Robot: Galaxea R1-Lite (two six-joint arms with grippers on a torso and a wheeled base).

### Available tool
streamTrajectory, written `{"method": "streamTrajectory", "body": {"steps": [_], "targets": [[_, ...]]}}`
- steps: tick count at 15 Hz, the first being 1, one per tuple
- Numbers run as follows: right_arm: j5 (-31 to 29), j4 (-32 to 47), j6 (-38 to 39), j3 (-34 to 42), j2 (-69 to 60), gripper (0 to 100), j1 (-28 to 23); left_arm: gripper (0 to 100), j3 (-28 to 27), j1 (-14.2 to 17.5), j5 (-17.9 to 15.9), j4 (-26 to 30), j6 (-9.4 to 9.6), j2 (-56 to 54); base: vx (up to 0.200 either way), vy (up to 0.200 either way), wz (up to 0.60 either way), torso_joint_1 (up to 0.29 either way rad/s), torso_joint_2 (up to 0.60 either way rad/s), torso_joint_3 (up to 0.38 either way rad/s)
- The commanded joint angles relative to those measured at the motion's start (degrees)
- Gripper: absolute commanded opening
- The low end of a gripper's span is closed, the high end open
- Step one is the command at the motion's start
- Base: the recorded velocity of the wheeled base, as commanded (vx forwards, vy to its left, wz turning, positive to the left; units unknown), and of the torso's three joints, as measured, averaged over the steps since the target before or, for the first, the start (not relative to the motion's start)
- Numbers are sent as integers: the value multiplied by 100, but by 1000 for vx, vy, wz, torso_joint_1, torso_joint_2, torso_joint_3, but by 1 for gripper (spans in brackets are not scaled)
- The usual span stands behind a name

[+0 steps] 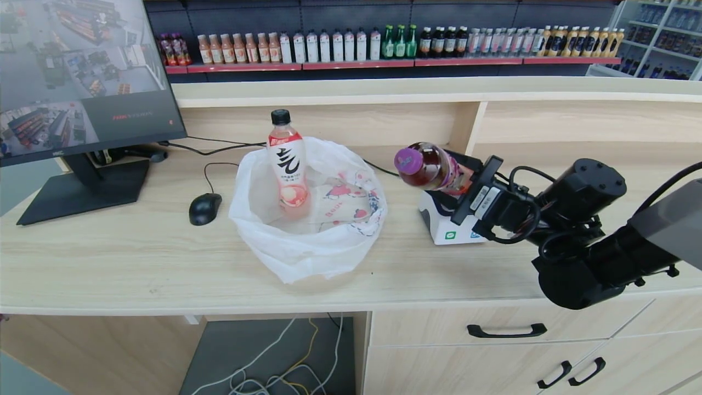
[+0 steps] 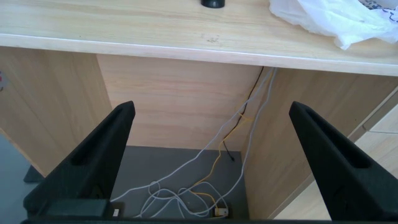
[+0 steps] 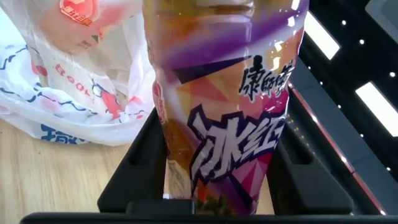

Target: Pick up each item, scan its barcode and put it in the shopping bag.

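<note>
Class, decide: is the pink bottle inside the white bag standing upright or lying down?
Upright: the pink bottle stands in the bag, black cap on top.

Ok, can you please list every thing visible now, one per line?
shopping bag: one, white, counter middle
pink bottle: one, black cap, upright in bag
scanner: one, white, right of bag
purple-capped bottle: one, brown, over scanner
mouse: one, black, left of bag
monitor: one, black, counter's left end
shelf bottles: many, mixed colours, back wall
cables: several, white and yellow, under counter
right pincer: one, black, shut on purple-capped bottle
left pincer: one, black, open, in front of counter edge
</note>
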Motion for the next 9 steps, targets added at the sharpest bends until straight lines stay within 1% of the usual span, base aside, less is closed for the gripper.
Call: {"method": "streamTrajectory", "body": {"steps": [1, 9], "targets": [[69, 8, -3, -52, 97, 0, -7, 100, 0, 1, 3, 0, 0, 0, 0, 0, 0, 0, 0, 0], [86, 8, 6, -61, 124, 0, -33, 100, 0, 1, 3, 0, 0, 0, 0, 0, 0, 0, 0, 0]]}}
